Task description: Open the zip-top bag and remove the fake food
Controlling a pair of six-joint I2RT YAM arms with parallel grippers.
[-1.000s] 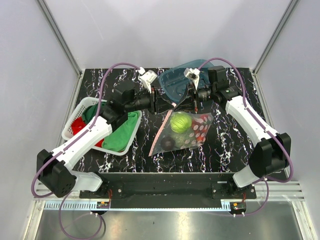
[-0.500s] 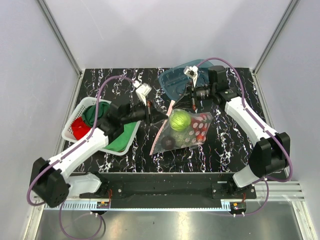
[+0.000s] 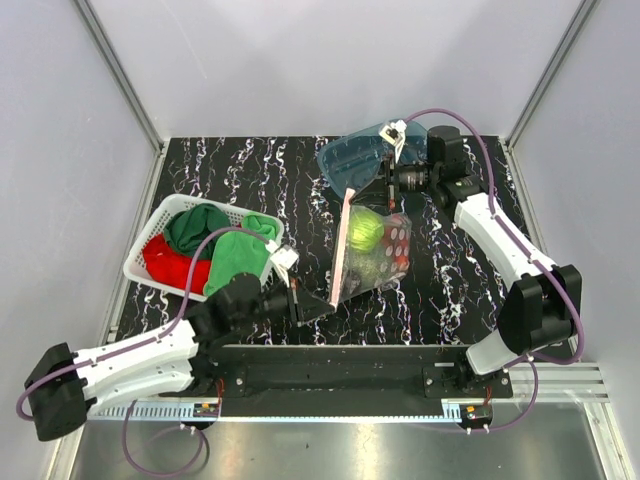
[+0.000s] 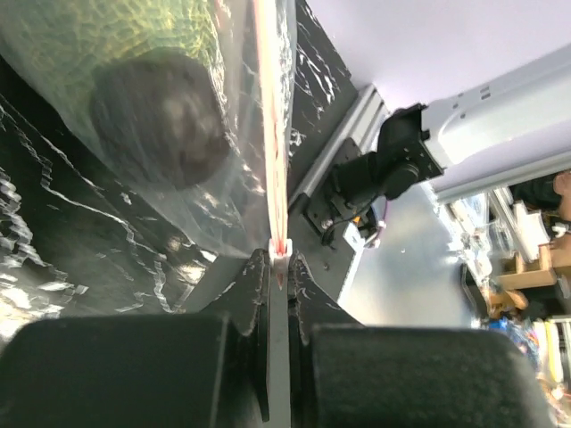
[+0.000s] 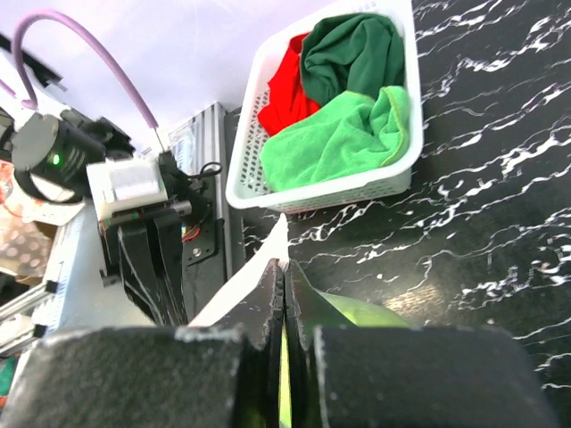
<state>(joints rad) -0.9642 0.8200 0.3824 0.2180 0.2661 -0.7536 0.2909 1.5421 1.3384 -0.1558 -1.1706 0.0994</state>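
Zip-top bag [image 3: 375, 268] sits mid-table [image 3: 240, 170], clear with a pink zip strip [image 3: 341, 250] stretched taut between the arms. A green ball [image 3: 364, 231], a dark round item [image 4: 161, 111] and a red spotted piece [image 3: 397, 245] are inside. Left gripper [image 4: 279, 260] is clamped on the strip's near end, and right gripper [image 5: 283, 272] is pinched tight on the far end.

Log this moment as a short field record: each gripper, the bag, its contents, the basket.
left gripper: shut on the near end of the zip-top bag, at its pink zip strip
right gripper: shut on the bag's far end
bag: stretched between both grippers
zip open or shut: cannot tell
contents: green ball, red white-dotted piece, dark round piece, all inside
basket: white, left of the bag, holds red and green cloths
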